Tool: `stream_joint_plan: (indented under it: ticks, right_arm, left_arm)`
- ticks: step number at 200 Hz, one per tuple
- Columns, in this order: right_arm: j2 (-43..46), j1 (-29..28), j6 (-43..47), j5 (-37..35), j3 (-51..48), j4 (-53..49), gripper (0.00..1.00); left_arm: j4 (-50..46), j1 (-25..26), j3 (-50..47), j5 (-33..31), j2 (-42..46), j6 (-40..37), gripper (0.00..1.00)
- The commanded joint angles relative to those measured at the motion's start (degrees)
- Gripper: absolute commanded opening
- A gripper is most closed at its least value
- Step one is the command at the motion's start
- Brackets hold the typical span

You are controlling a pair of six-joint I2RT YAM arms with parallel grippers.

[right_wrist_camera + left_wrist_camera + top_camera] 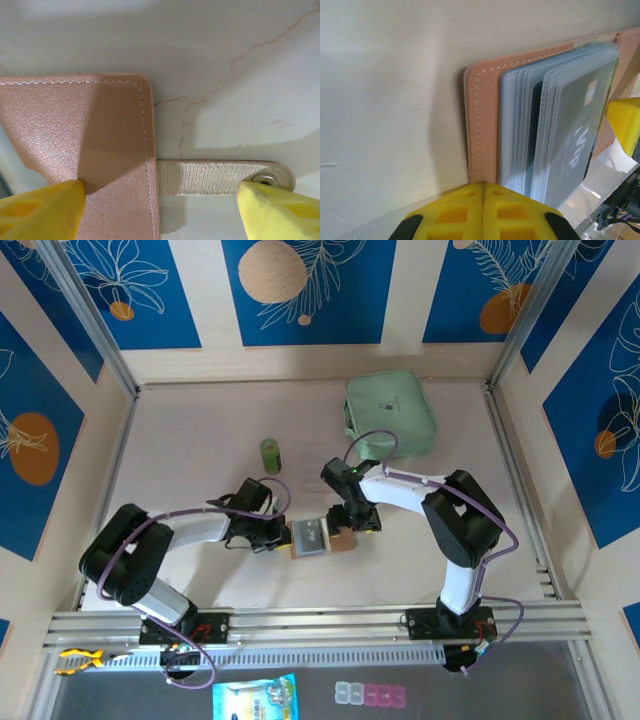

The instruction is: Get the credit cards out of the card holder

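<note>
Holding side: left gripper (484, 194) clenched, its tips meeting at the near leather edge of the card holder (481, 125); whether they pinch a leaf cannot be told.
Spreading side: right gripper (160, 190) released wide, one finger on the holder's leather, the other beside the snap tab (215, 177).
Holder position: open on the table (190, 570), between both grippers.
Credit cards (572, 142): inside the clear sleeves (520, 135), none out.
Step in hand: holder opened; extraction not yet begun.
Next move: probably a narrow pinch on one card's exposed edge, drawn along its sleeve with the holder pinned.

Mint-green zip pouch (391, 412) at the far side, small green cylinder (271, 455) standing apart
</note>
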State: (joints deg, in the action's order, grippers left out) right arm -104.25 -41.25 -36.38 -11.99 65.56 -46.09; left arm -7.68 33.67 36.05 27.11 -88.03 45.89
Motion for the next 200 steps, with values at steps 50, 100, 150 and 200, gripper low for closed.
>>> stream_joint_plan:
  ticks: [50, 100, 150, 200]
  right_arm:
    - [-0.60, -1.11, -2.34, 2.51, -0.23, -1.23, 0.80]
    - [2.89, -1.28, -4.91, 4.52, 2.16, -3.30, 0.75]
    - [7.10, -0.98, -5.76, 4.91, 3.45, -4.88, 0.73]
    - [9.63, -1.02, -5.45, 8.77, 3.84, -1.72, 0.68]
  left_arm:
    - [-7.66, 0.33, 3.32, -4.79, 3.86, -2.28, 0.02]
    - [-4.61, 1.18, 6.37, -1.40, 4.62, -1.98, 0.05]
    - [-3.12, 2.35, 5.65, -2.07, 4.31, 0.38, 0.06]
    - [-2.36, 4.70, 7.44, -1.97, 1.96, 0.95, 0.04]
